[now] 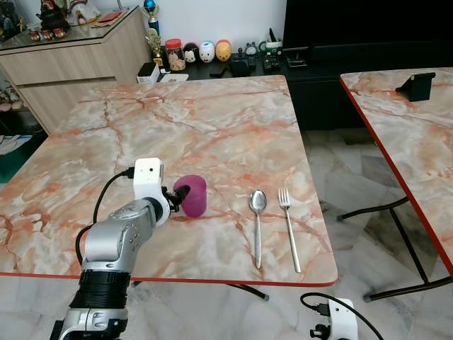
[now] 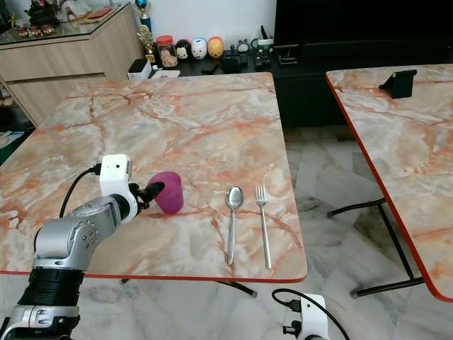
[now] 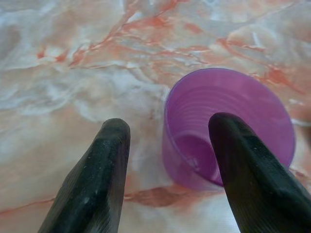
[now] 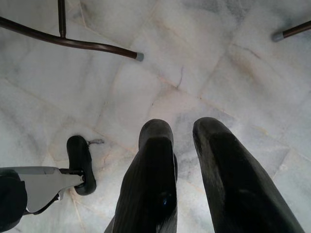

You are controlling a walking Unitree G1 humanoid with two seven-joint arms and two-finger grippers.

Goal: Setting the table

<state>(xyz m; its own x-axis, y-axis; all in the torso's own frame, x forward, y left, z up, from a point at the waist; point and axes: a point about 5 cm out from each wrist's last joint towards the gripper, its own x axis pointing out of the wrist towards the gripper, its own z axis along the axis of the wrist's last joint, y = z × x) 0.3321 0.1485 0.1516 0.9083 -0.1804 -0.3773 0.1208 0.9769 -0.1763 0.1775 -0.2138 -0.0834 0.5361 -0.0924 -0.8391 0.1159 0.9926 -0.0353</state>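
A translucent purple cup (image 1: 193, 196) stands upright on the marble table (image 1: 212, 113), near its front edge. My left gripper (image 1: 182, 191) is open at the cup's left side. In the left wrist view one finger (image 3: 104, 165) lies outside the cup (image 3: 233, 92) and the other finger (image 3: 243, 165) overlaps its rim, so the near wall sits between them. A spoon (image 1: 257, 212) and a fork (image 1: 289, 227) lie side by side to the right of the cup. My right gripper (image 4: 182, 126) hangs below the table over the floor, holding nothing.
A second marble table (image 1: 417, 127) with a black stand (image 1: 416, 86) is at the right, across a gap of tiled floor. A low black shelf with jars and figurines (image 1: 205, 53) runs behind the table. A wooden cabinet (image 1: 64, 64) stands at the back left.
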